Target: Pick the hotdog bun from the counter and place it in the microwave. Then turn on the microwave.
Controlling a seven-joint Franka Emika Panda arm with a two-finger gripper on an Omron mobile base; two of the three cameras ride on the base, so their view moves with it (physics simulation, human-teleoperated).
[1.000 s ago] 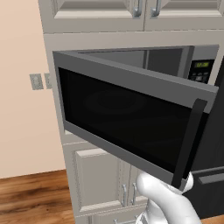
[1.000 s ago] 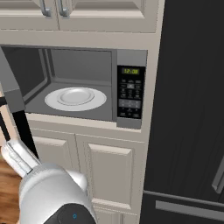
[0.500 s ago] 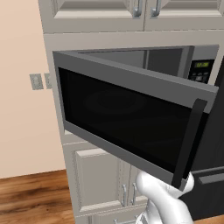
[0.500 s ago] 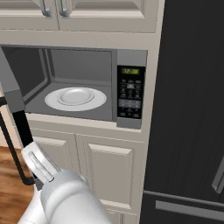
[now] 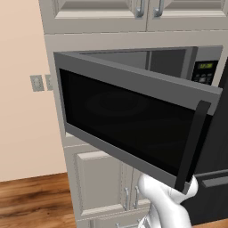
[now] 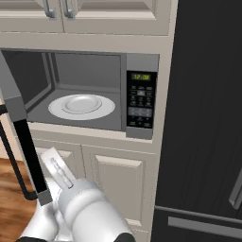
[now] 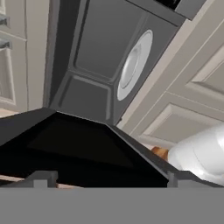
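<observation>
Microwave open and bare, hand empty beside the door

The microwave (image 6: pixel 142 61) stands with its door (image 5: pixel 133 124) swung wide and only a white plate (image 6: pixel 81 105) inside. The hotdog bun is not on the plate, and where it lies cannot be told. The hand (image 7: pixel 113 178) sits at the inner side of the door, fingers spread wide and grasping nothing. Fetching the bun looks like the step in hand. The arm should back away from the inner side of the door before swinging toward the counter, keeping the fingers spread for the roll.

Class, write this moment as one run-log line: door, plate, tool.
microwave door: open | plate: empty, inside microwave | tool: open, holds nothing
</observation>
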